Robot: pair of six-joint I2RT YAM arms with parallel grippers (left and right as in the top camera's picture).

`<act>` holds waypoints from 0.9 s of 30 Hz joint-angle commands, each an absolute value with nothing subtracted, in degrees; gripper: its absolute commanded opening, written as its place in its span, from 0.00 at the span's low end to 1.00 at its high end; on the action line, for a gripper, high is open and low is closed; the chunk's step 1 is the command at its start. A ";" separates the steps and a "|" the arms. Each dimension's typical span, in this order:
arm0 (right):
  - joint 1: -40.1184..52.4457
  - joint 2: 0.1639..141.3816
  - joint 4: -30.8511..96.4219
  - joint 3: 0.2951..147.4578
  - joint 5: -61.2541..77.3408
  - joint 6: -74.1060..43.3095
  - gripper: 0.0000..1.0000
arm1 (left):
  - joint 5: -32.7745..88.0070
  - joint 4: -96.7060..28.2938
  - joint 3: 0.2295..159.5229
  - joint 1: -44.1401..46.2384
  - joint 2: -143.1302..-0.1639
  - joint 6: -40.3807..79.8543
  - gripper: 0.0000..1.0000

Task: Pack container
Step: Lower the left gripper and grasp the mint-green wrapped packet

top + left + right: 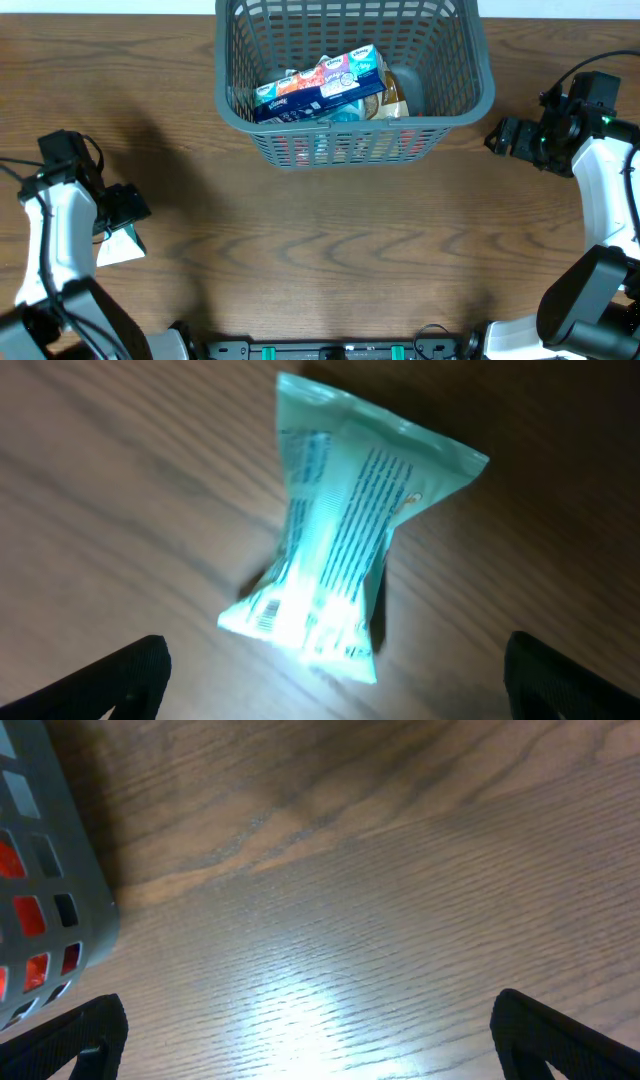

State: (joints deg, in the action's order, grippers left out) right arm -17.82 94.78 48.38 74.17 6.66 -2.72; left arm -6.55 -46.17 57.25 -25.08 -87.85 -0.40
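Spread wide and empty, the left fingers (130,670) are hovering over the teal packet (340,550) at the desk's (330,260) near left, likely lining up a grasp. The part-filled container (350,148) is sitting far centre, with the right fingers (70,1035) hanging open and empty to its right.

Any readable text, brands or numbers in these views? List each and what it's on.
Nothing can be quoted as it reads.
Box pack in the container: coloured logos and lettering, too small to read.
Packet on the table: lines of blue print and a barcode, blurred and washed out by glare, unreadable.
No other text shows in any view.
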 commanded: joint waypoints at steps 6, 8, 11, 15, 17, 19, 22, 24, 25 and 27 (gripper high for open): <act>-17.54 94.78 48.71 74.08 7.11 -2.04 0.99 | -6.42 -40.49 57.12 -25.39 -91.11 -9.56 0.99; -17.54 94.78 48.71 74.08 7.11 -2.04 0.99 | -6.42 -38.81 57.12 -25.39 -91.24 -11.18 0.99; -17.54 94.78 48.62 74.08 7.11 -2.04 0.99 | -6.31 -37.58 57.10 -25.50 -91.79 -11.62 0.99; -17.54 94.78 48.47 74.08 7.09 -2.04 0.99 | -4.25 -37.63 57.10 -26.06 -93.67 -12.14 0.99; -17.54 94.78 48.36 74.08 7.09 -2.04 0.99 | -3.57 -37.63 57.10 -26.15 -94.85 -11.92 0.99; -17.54 94.78 48.38 74.08 7.09 -2.02 0.99 | -3.62 -37.63 57.10 -26.20 -95.70 -11.51 0.99; -17.54 94.78 48.38 74.08 7.07 -2.04 0.99 | -3.64 -37.21 57.10 -26.35 -96.49 -8.56 0.99; -17.54 94.78 48.40 74.08 7.07 -2.04 0.99 | -3.62 -36.73 57.10 -26.70 -96.68 -6.33 0.99; -17.54 94.78 48.40 74.08 7.09 -2.04 0.99 | -3.62 -36.49 57.10 -26.87 -96.79 -5.39 0.99; -17.54 94.78 48.40 74.08 7.07 -2.02 0.99 | -3.57 -35.90 57.06 -27.24 -96.88 -4.56 0.99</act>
State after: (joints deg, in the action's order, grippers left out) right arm -17.82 94.78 48.42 74.17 6.66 -2.72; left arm -4.21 -36.36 57.21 -26.44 -96.33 -7.57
